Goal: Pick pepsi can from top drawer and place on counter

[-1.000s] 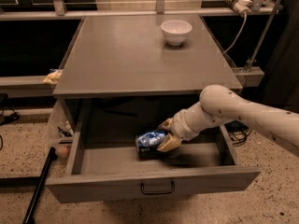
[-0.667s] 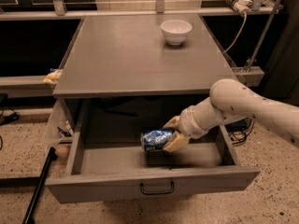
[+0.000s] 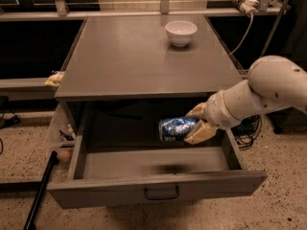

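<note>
Pepsi can (image 3: 175,128) is lying sideways in the gripper (image 3: 191,127), fingers (image 3: 201,133) clamped on 1 end, hanging over the open top drawer (image 3: 158,188). Lift straight up and I reckon it clips the table (image 3: 144,56) edge and pops loose.

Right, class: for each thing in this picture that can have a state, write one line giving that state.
Wide grey metal top drawer: pulled open.
Small blue aluminium pepsi can: on its side, held in the air above the drawer floor.
Beige two-finger end effector: shut on the can, over the drawer's right half.
Round white bowl: upright on the flat grey counter.
</note>
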Robot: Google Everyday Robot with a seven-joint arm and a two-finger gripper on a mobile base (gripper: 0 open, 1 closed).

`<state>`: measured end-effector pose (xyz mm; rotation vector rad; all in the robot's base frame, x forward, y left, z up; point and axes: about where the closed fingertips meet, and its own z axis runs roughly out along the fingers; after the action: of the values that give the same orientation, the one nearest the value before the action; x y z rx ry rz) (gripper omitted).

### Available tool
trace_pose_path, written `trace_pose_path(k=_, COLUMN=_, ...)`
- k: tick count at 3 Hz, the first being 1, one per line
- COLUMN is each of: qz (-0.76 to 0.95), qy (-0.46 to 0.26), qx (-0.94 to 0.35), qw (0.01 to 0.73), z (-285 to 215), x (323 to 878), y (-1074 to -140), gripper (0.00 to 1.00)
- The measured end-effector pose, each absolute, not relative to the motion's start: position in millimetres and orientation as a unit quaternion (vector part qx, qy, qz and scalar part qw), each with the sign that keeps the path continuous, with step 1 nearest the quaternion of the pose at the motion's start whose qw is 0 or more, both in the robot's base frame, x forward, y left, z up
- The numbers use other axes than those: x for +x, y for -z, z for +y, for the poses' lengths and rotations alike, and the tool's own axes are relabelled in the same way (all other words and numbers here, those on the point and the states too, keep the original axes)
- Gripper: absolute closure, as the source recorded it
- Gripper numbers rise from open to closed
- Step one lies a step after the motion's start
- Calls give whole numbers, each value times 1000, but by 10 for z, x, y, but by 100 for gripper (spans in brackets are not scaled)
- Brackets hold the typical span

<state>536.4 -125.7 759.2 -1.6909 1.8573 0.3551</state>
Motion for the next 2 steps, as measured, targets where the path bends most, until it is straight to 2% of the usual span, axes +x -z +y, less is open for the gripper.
trace_pose_path(k=2, qz=676, qy=-94, qx=-639, qw=355, z=-1199, x=5548, y=-8661, gripper=100)
